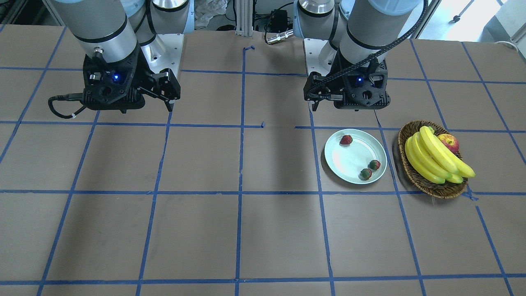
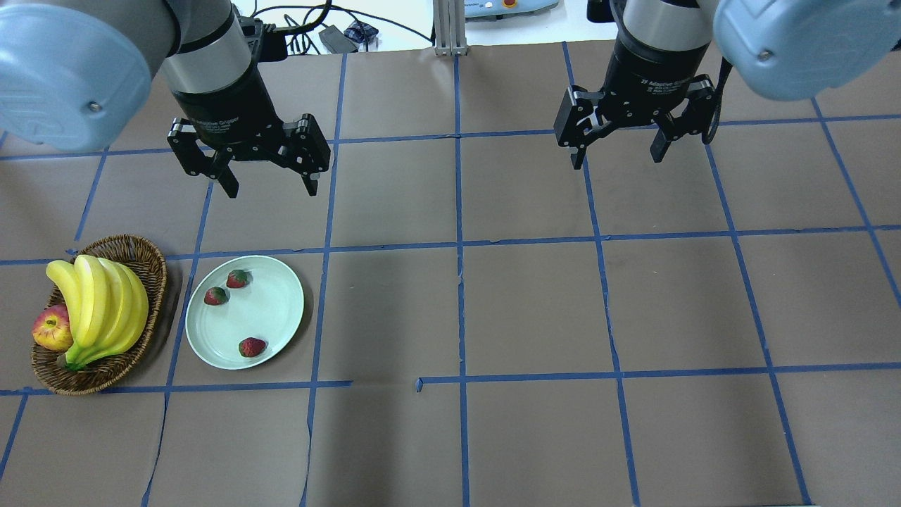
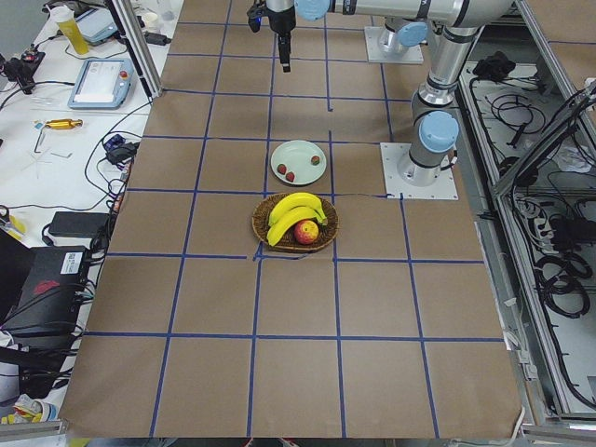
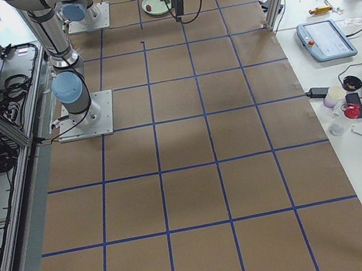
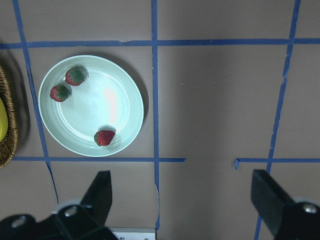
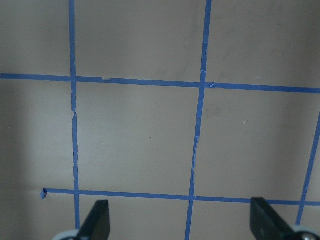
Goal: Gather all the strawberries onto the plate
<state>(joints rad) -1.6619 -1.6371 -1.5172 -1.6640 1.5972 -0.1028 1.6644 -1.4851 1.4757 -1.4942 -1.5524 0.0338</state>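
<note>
On the left gripper (image 2: 272,190) the fingers hung spread and empty above the brown tabletop (image 2: 528,303). The glossy, round, mint-green plate (image 2: 271,310) lay below them, a little toward the basket side and far nearer them than the other arm's. All three strawberries (image 2: 252,346), small red pitted cones with green caps, rested inside its raised rim, so no pick looked left. Beyond it stood the wicker basket (image 2: 158,274) of bananas (image 2: 105,303) and an apple (image 2: 51,329); the right gripper (image 2: 618,160), fingers likewise parted, hovered well apart.
</note>
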